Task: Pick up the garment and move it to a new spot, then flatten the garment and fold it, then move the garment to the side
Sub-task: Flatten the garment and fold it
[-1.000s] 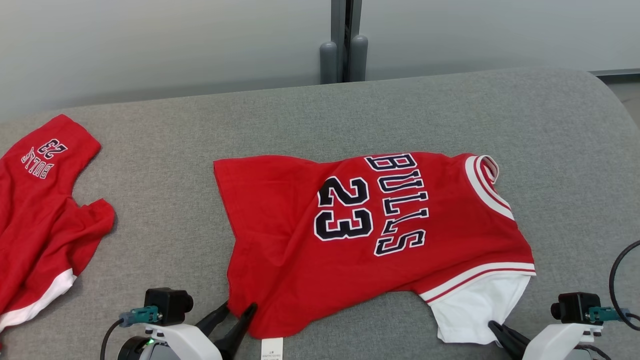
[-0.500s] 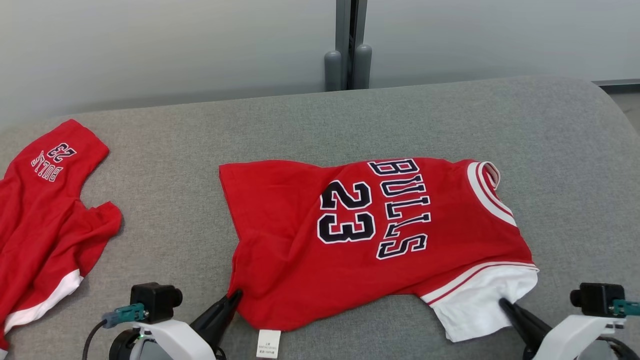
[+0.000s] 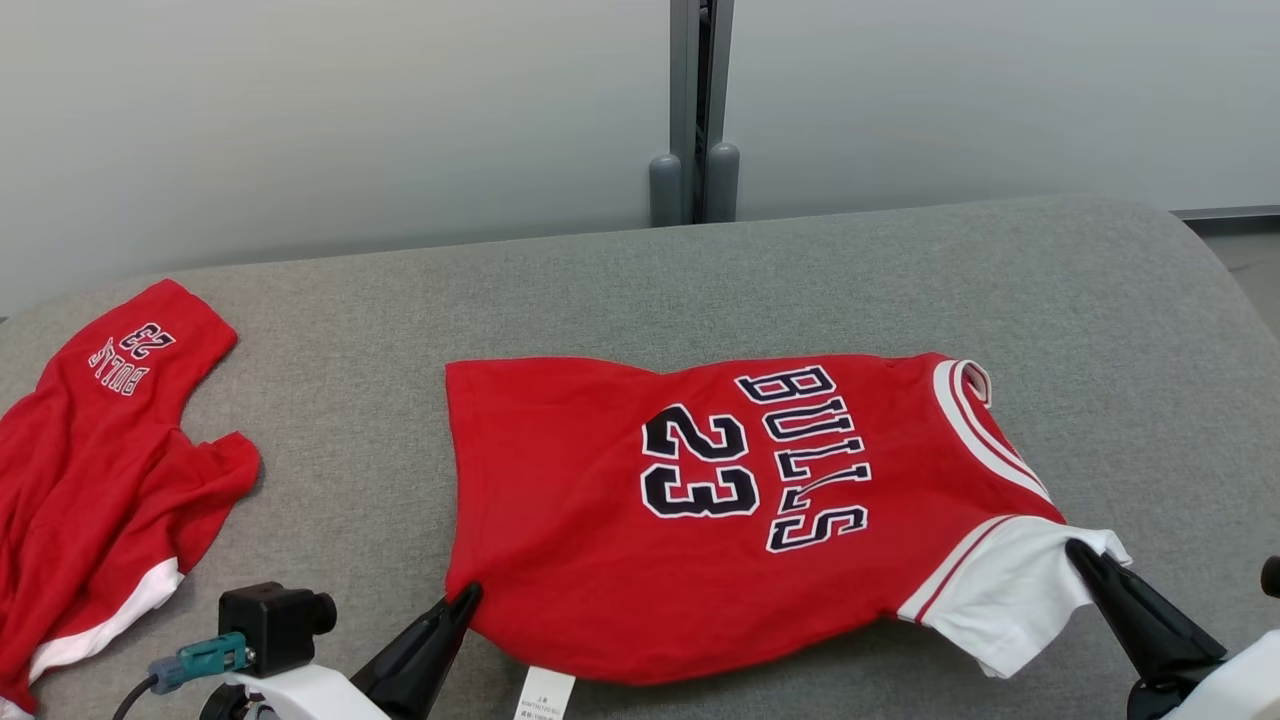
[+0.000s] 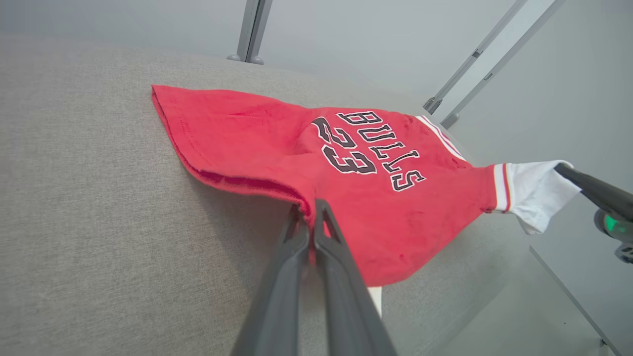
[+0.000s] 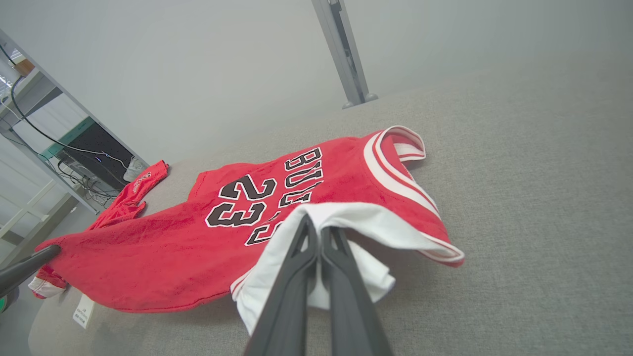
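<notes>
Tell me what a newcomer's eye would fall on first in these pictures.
The red BULLS 23 jersey, spread across the middle of the grey padded surface, grabs attention first. Its near edge is pinched at both ends: the left fingers clamp the red hem corner, the right fingers the white sleeve. A second red garment lies crumpled at the surface's left end.

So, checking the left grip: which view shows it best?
The left wrist view: the left gripper is shut on the jersey at its hem, close up. The head view shows it sidelong; the right wrist view, a distant fingertip.
</notes>
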Available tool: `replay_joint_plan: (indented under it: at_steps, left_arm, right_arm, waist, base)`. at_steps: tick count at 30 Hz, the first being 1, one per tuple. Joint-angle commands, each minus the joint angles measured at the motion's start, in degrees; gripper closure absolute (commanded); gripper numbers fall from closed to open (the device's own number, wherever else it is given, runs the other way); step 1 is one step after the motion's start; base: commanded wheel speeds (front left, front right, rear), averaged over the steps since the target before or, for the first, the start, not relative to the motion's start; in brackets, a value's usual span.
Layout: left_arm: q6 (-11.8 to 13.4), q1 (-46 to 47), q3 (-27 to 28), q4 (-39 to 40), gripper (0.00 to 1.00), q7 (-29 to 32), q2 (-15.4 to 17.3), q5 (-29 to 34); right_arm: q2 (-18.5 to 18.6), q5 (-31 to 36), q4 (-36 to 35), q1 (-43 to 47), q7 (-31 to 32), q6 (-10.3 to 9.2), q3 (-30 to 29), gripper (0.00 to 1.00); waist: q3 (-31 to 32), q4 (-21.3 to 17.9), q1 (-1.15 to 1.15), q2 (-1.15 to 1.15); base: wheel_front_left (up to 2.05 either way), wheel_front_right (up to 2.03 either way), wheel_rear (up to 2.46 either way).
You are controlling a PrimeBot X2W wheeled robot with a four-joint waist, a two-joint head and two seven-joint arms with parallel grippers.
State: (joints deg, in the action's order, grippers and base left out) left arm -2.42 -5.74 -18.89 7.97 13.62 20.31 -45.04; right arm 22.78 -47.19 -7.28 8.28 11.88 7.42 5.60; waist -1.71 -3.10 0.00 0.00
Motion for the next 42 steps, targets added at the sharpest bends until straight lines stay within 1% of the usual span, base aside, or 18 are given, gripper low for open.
replay_joint_plan:
  at_steps: [1, 5, 10, 11, 14, 17, 19, 22, 23, 24, 25, 28, 34, 37, 39, 42]
  left_arm:
    - [0.2, -0.6, 0.1, 0.8, 1.00, 0.2, 0.1, -0.2]
    - [0.4, -0.4, 0.1, 2.4, 1.00, 0.9, 0.5, -0.5]
    - [-0.7, 3.4, 0.3, 1.5, 1.00, 1.9, 1.9, 0.0]
    - [-0.9, 4.3, 0.4, 1.2, 1.00, 2.2, 1.8, -0.2]
    - [-1.3, 9.0, 0.5, -0.5, 1.00, 2.8, 3.1, 1.5]
    - [-1.9, 15.0, 1.2, -2.5, 1.00, 3.3, 3.6, 2.0]
    - [-2.6, 20.6, 1.6, -4.6, 1.00, 3.6, 4.3, 2.5]
    - [-3.9, 29.9, 1.9, -9.0, 1.00, 3.7, 5.4, 2.8]
    - [-3.9, 29.9, 1.9, -9.0, 1.00, 3.7, 5.4, 2.8]
    - [-4.3, 33.4, 1.8, -10.6, 1.00, 3.9, 6.0, 2.9]
    - [-4.8, 40.3, 1.3, -13.9, 1.00, 3.8, 6.7, 2.7]
    - [-5.0, 50.8, 0.5, -19.0, 1.00, 3.3, 7.7, 2.2]
    - [-5.1, 70.6, -4.4, -28.4, 1.00, 1.2, 9.4, -0.8]
    - [-5.1, 79.1, -6.7, -32.2, 1.00, 0.2, 10.1, -3.0]
    - [-5.1, 84.4, -7.6, -34.6, 1.00, -1.3, 10.8, -3.4]
    - [-5.1, 91.8, -8.8, -38.3, 1.00, -4.8, 11.0, -3.7]
  right_arm:
    - [-0.3, 0.4, -1.1, 0.7, 0.4, 0.13, -0.8, 1.00]
    - [-1.1, 2.0, -5.1, 1.3, 0.7, 0.13, -2.6, 1.00]
    - [-1.6, 4.5, -6.0, -1.6, 0.2, 0.14, -2.5, 1.00]
    - [-1.6, 4.8, -5.9, -2.4, 0.0, 0.14, -2.1, 1.00]
    - [-1.7, 5.3, -4.9, -6.4, -0.7, 0.14, -0.4, 1.00]
    - [-1.8, 4.2, -3.5, -12.8, -1.5, 0.14, 1.8, 1.00]
    - [-1.6, 2.7, -2.3, -18.6, -2.2, 0.14, 3.6, 1.00]
    - [-0.4, 2.2, 0.7, -28.4, -2.8, 0.13, 5.8, 1.00]
    - [-0.4, 2.2, 0.7, -28.4, -2.8, 0.13, 5.8, 1.00]
    - [-0.1, 2.0, 1.8, -31.9, -3.1, 0.14, 6.7, 1.00]
    - [0.8, 1.9, 3.8, -39.0, -3.4, 0.14, 8.2, 1.00]
    - [2.1, 1.8, 7.3, -50.2, -3.4, 0.13, 11.1, 1.00]
    - [3.1, 0.7, 15.6, -71.9, -5.8, 0.13, 16.1, 1.00]
    - [2.4, -0.3, 20.4, -82.3, -8.0, 0.14, 17.6, 1.00]
    - [2.2, -0.6, 23.9, -89.3, -9.9, 0.13, 17.9, 1.00]
    - [1.1, -0.9, 29.0, -98.7, -13.9, 0.14, 18.1, 1.00]
  waist:
    - [0.2, 0.1, 0.00, 0.00]
    - [0.2, 0.1, 0.00, 0.00]
    - [-0.6, 0.1, 0.00, 0.00]
    - [-1.1, 0.1, 0.00, 0.00]
    - [-3.5, 0.1, 0.00, 0.00]
    - [-7.7, -0.1, 0.00, 0.00]
    - [-11.3, 0.0, 0.00, 0.00]
    - [-16.7, 0.0, 0.00, 0.00]
    - [-16.7, 0.0, 0.00, 0.00]
    - [-18.4, 0.1, 0.00, 0.00]
    - [-21.8, 0.4, 0.00, 0.00]
    - [-26.1, 0.6, 0.00, 0.00]
    - [-31.9, 1.3, 0.00, 0.00]
    - [-34.3, 1.2, 0.00, 0.00]
    - [-35.9, 1.3, 0.00, 0.00]
    - [-37.6, 1.4, 0.00, 0.00]
  base:
    - [0.00, 0.00, 0.00]
    - [0.00, 0.00, 0.00]
    - [0.00, 0.00, 0.00]
    - [0.00, 0.00, 0.00]
    - [0.00, 0.00, 0.00]
    - [0.00, 0.00, 0.00]
    - [0.00, 0.00, 0.00]
    - [0.00, 0.00, 0.00]
    - [0.00, 0.00, 0.00]
    - [0.00, 0.00, 0.00]
    - [0.00, 0.00, 0.00]
    - [0.00, 0.00, 0.00]
    - [0.00, 0.00, 0.00]
    - [0.00, 0.00, 0.00]
    - [0.00, 0.00, 0.00]
    - [0.00, 0.00, 0.00]
